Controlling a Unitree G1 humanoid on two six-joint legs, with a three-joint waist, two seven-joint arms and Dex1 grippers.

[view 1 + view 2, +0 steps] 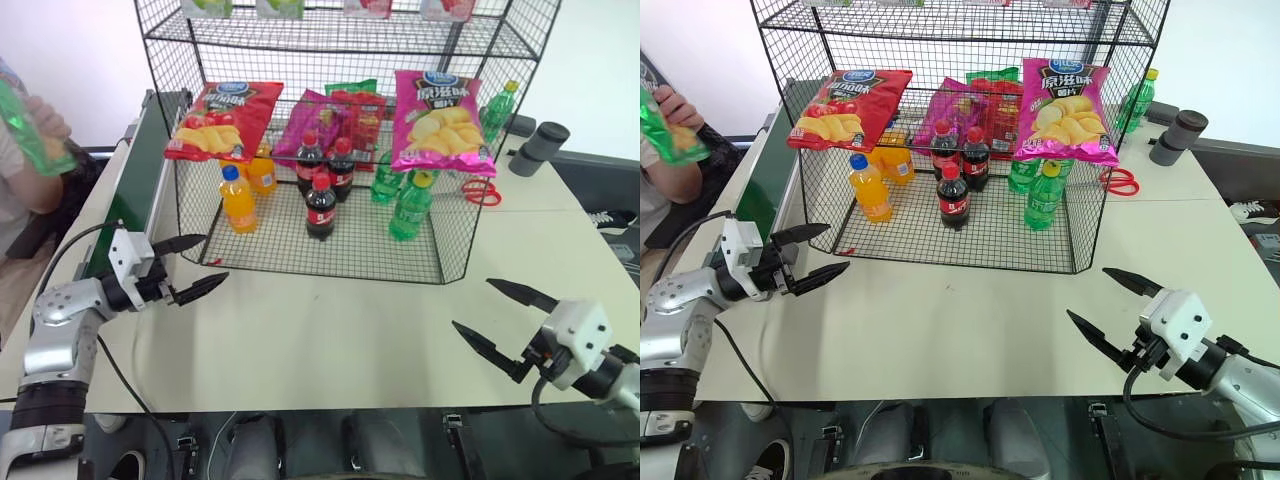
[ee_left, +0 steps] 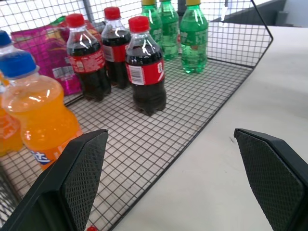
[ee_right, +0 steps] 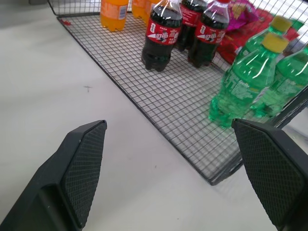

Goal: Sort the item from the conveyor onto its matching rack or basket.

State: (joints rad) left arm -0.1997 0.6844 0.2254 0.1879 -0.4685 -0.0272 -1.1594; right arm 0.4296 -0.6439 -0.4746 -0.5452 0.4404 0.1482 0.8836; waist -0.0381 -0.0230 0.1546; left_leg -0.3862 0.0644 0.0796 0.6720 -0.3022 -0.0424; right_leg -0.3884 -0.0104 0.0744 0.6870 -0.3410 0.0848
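A person's hand at the far left holds a glossy green bag [image 1: 28,130], the item as far as I can tell, beside the conveyor [image 1: 135,190]; the picture's edge cuts the bag off. The conveyor's dark green belt runs along the table's left side. The black wire rack [image 1: 455,250] stands at the back of the table, its lower cage open toward me. My left gripper [image 1: 213,258] is open and empty, level near the cage's front left corner. My right gripper [image 1: 472,304] is open and empty over the table's front right, pointing at the cage.
A red crisp bag [image 1: 225,120] and a pink crisp bag [image 1: 440,120] hang on the cage front, with a green bag [image 1: 352,90] behind. Orange [image 1: 238,200], cola [image 1: 320,205] and green bottles [image 1: 408,208] stand inside. Red scissors [image 1: 480,190] and a grey cylinder [image 1: 540,145] lie at the right.
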